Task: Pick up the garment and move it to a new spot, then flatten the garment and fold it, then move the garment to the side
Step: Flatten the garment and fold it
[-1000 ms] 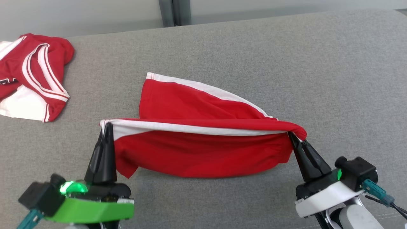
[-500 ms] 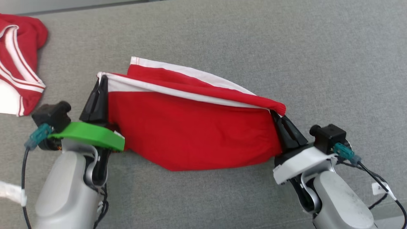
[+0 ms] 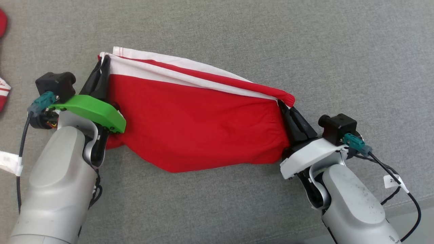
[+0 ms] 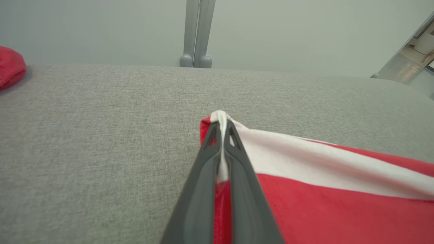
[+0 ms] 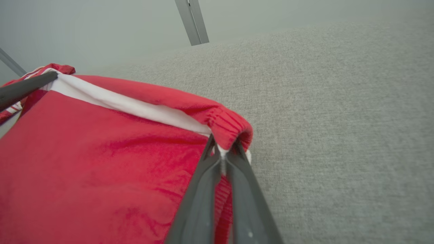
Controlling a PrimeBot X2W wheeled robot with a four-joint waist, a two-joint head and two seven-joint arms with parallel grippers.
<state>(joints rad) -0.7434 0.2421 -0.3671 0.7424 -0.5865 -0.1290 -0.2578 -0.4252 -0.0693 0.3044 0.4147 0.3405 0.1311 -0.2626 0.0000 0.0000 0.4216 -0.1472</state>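
- Red garment (image 3: 196, 132), white band (image 3: 176, 76) uppermost, stretched between the two tools over the grey fabric worktop (image 3: 339, 51), lower edge sagging towards it; contact there hard to tell
- Left tool (image 3: 105, 62) pressed together on the white corner, cloth showing between its fingers in the left wrist view
- Right tool (image 3: 282, 104) pinching the gathered red corner at the other end
- Step in hand, judging by the hang: carrying the held edge over to make a fold
- Hold both pinches firm and move the arms at one pace, for a taut, level band
- Line the held corners up with the far layer before lowering, then set down squarely
- Watch the sagging middle for bunching under the fold
- Steer well clear of the other red clothing (image 3: 2, 98) at the far left
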